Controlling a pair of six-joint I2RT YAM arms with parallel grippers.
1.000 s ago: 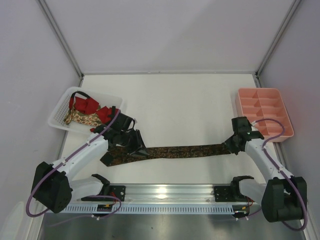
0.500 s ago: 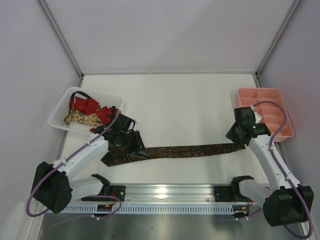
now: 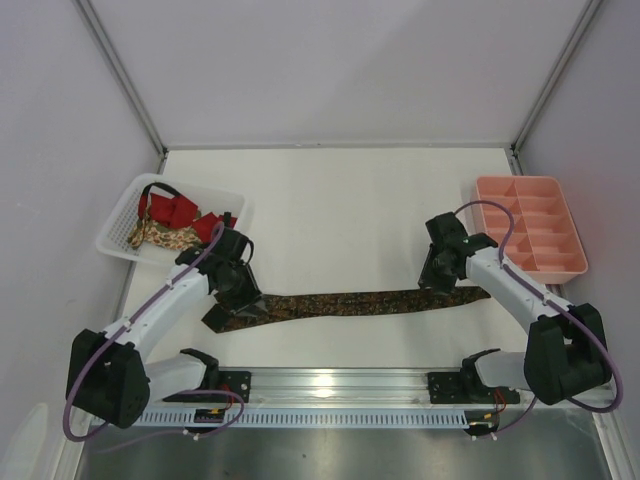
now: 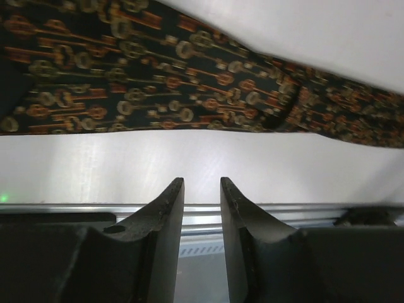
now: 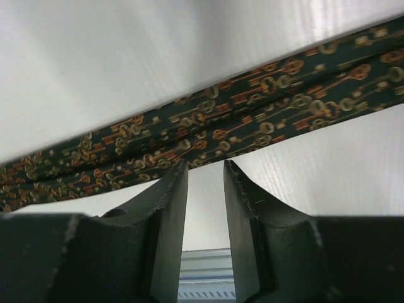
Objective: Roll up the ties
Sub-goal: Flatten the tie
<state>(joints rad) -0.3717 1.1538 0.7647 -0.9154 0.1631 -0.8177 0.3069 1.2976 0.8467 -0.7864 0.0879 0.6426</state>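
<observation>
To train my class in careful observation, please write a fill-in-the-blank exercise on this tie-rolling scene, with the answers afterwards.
1. The dark patterned tie lies stretched out flat on the ____.
2. The red ties sit in a white ____ at the left of the overhead view.
3. The compartment tray at the right is coloured ____.
4. Between its fingers, the left end effector holds ____.
Missing words: table; basket; pink; nothing.

The white left arm point(image 3: 170, 300) is angling inward, its black left gripper point(image 4: 201, 184) pointing down, jaws narrowly parted and empty. The white right arm point(image 3: 510, 290) and black right gripper point(image 5: 206, 165) are mirroring it.
</observation>
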